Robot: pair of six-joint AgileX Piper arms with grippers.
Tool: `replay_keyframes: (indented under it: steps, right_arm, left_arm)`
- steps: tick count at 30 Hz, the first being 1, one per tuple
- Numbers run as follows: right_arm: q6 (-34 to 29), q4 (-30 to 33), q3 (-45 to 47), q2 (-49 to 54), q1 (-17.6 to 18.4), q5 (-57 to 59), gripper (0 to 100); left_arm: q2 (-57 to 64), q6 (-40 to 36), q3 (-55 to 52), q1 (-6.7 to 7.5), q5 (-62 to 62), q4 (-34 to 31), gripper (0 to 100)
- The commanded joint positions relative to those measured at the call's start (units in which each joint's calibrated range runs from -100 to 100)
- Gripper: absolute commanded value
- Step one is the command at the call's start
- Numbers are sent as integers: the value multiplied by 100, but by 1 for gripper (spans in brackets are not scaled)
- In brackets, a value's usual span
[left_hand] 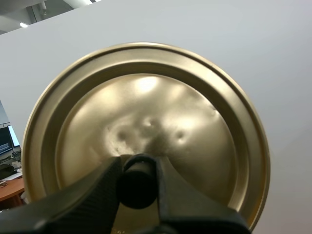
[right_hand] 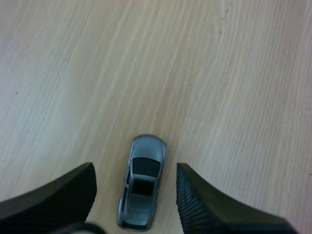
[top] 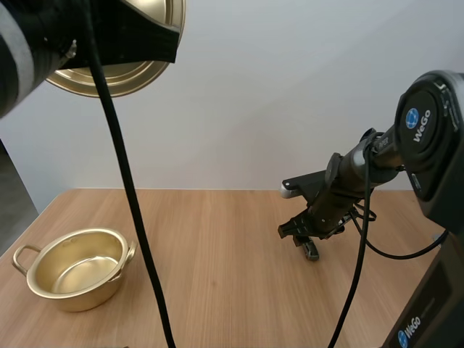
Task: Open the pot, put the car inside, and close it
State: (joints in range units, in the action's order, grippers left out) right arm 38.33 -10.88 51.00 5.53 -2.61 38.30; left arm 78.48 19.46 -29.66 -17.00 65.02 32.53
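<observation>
At the left edge of the table point(top: 217, 304), toward its near corner, you have the pot point(top: 72, 270) standing open and upright. It is a shallow round pan of brushed gold-coloured metal with a loop handle on each side, and its smooth inside is exposed. High above that side, your left gripper point(left_hand: 139, 166) holds the lid point(left_hand: 146, 122) in the air. Its two black fingers are pinched on the round black knob point(left_hand: 139, 183) at the lid's centre. The lid is a thin gold disc with a raised rim ring and a few small dents near its middle. It is tilted so that its face turns toward the wrist camera.

Bare tabletop lies between the pot and the right half of the table, where your right gripper point(right_hand: 135, 170) hangs low over the wood. Its fingers stand wide apart with their ribbed inner faces turned to each other. They hold nothing and straddle the car point(right_hand: 141, 192). The car is a small silver-grey toy with dark windows, sitting on its wheels on the table. It lies lengthwise between the two fingertips with a gap on each side, well apart from the pot.

The tabletop is light wood with a fine straight grain, matte and even. A plain white wall rises behind its far edge.
</observation>
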Motion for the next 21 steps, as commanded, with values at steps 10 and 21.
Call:
replay_keyframes:
  steps: [10,21]
  right_arm:
    - [2,127,3,-468,0,9,30]
    - [264,-12,-240,250,31,-636,0]
  left_arm:
    - [0,0,-1,0,-9,-262,0]
    - [24,-11,-1,0,-25,-309,0]
